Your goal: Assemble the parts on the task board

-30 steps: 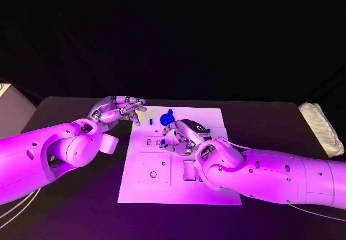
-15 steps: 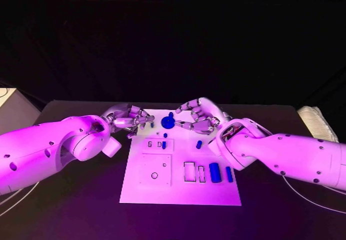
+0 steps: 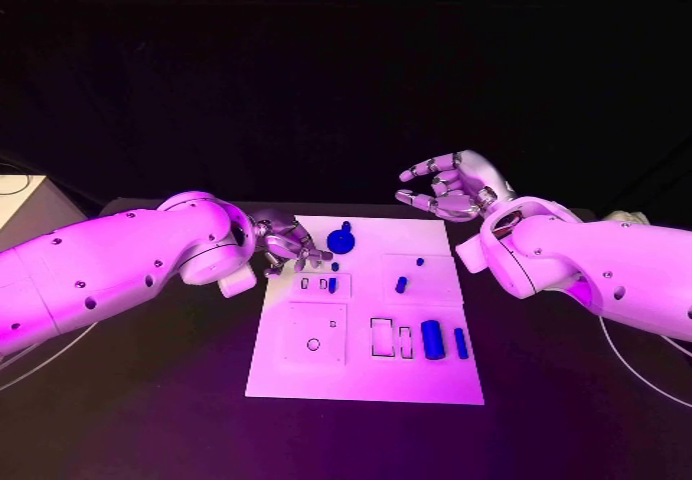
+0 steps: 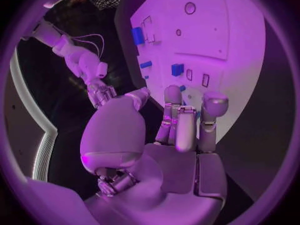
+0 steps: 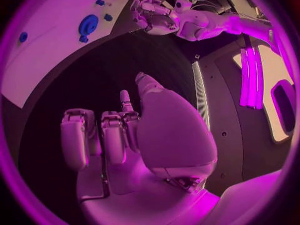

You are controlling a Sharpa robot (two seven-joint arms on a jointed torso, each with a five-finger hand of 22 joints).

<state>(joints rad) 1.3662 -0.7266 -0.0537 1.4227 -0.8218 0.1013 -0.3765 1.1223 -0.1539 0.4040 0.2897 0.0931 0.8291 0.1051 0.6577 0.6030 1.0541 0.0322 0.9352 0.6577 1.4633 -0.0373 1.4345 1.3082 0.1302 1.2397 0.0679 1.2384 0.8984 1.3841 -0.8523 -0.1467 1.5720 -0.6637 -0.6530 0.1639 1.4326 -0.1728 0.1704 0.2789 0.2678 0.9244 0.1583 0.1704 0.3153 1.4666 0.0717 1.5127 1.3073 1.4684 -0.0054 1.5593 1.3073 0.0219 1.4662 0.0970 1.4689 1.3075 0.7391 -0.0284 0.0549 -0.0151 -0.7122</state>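
Note:
The white task board (image 3: pixel 361 372) lies mid-table, also in the left wrist view (image 4: pixel 219 25) and the right wrist view (image 5: pixel 44 50). A round blue part (image 3: pixel 342 240) (image 5: pixel 88 24) sits near its far edge. Small blue parts (image 3: pixel 401 284) (image 4: pixel 177 69) stand further in, and two blue cylinders (image 3: pixel 433 341) lie near the right side. My left hand (image 3: pixel 289 245) (image 4: pixel 181 120) hovers at the board's far-left corner, fingers loosely bent, holding nothing. My right hand (image 3: pixel 450 187) (image 5: pixel 119 135) is raised beyond the far-right corner, fingers arched apart, empty.
The black table (image 3: pixel 130 400) surrounds the board. A pale folded cloth (image 3: pixel 623 215) peeks out behind my right arm at the far right. A light box (image 3: pixel 26 200) stands at the table's left edge.
My right hand has lifted off the board's middle and drawn back to the far right, uncovering a small blue part. My left hand has come closer to the board's far-left corner.

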